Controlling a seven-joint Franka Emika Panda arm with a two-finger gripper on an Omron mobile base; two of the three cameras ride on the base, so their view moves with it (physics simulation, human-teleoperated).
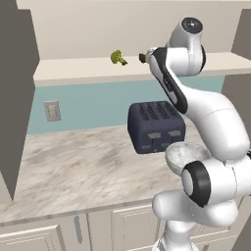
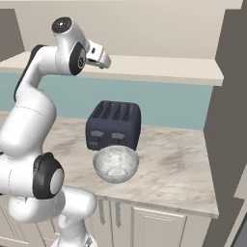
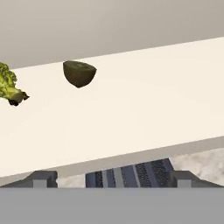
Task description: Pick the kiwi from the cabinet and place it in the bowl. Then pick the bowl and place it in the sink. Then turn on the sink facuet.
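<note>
- Step in hand, as I judge it: the approach to pick the kiwi (image 3: 79, 73) off the cabinet (image 3: 144, 109) shelf; nothing grasped yet; bowl, sink and faucet steps all remain.
- Hand view, left to right: broccoli (image 3: 9, 86) at 9 o'clock on the shelf; kiwi at about 11 o'clock, apart from the broccoli, resting on the pale board; toaster (image 3: 129, 174) below the shelf edge at 6 o'clock.
- Gripper (image 3: 111, 179): fingers spread fully wide, empty; tips short of the shelf edge.
- Next move calls for: advance forward and toward 11 o'clock, straddle the kiwi, close.
- Kiwi: small, dark brown, rounded below, flat-topped.
- Bowl (image 2: 116, 164): marbled whitish-grey, upright on the counter (image 2: 173, 164), just in front of the toaster, empty.
</note>
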